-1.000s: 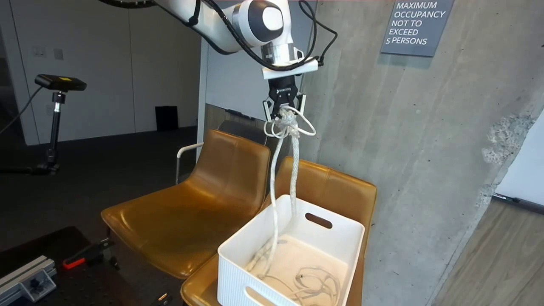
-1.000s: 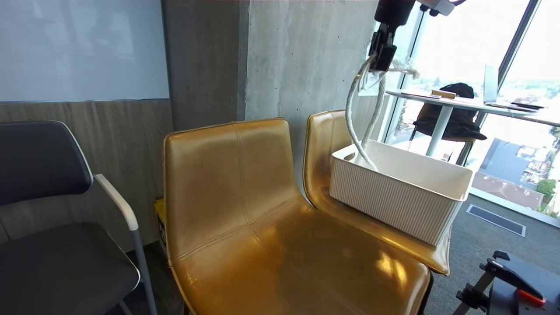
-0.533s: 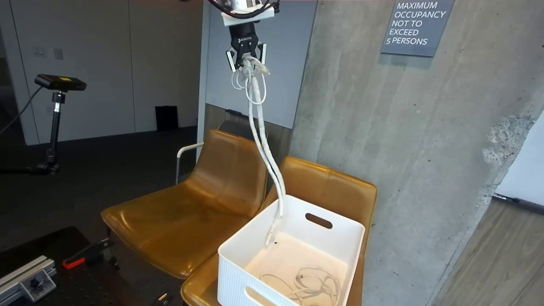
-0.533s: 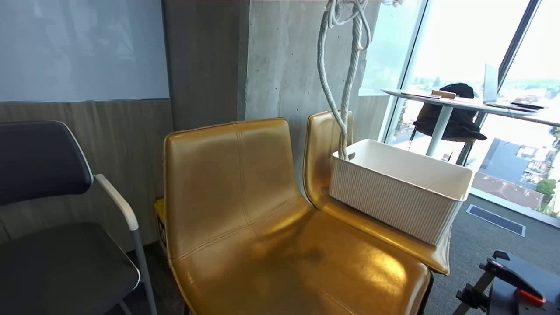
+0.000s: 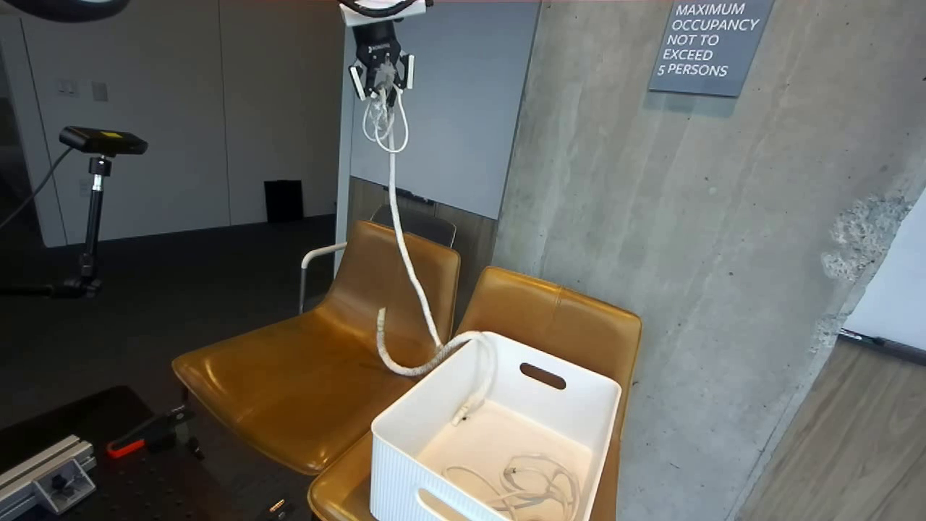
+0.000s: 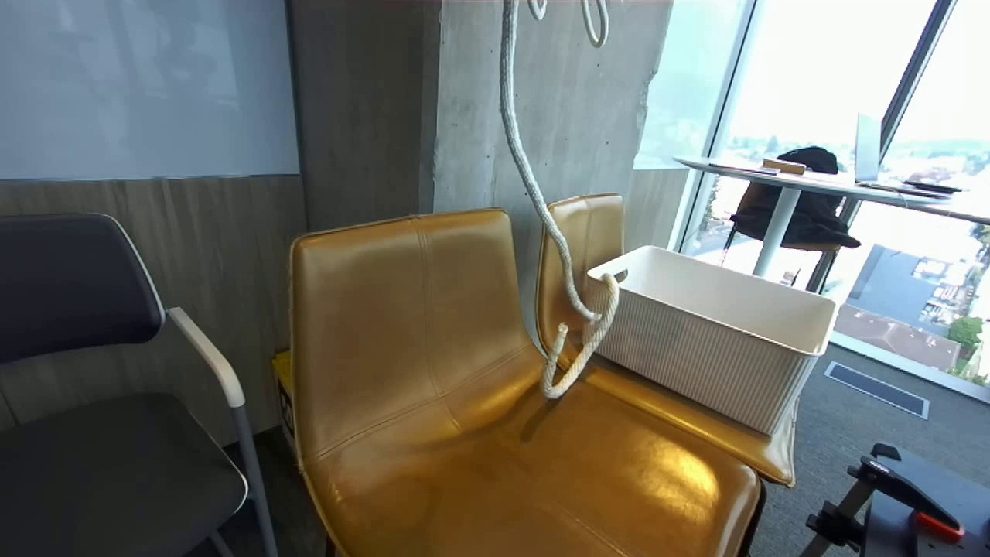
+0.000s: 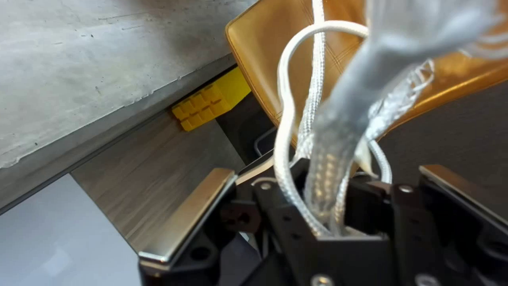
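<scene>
White braided rope [image 5: 392, 174] is clamped in the gripper [image 5: 385, 88]. Light, limp handling is expected; bunched strands [image 7: 327, 167] are best gripped together.

1. Blue-grey sign [image 5: 710, 48]: is hanging on the concrete wall [image 5: 673, 239] and is displaying, in white capitals over five lines, "MAXIMUM OCCUPANCY NOT TO EXCEED 5 PERSONS".
2. Small pale wordmark [image 5: 379, 48]: is standing on the black gripper [image 5: 384, 95]; is appearing too small to read.
3. Yellow label [image 5: 111, 134]: is sitting on the black camera [image 5: 85, 139]; any print is being lost at this size.
</scene>
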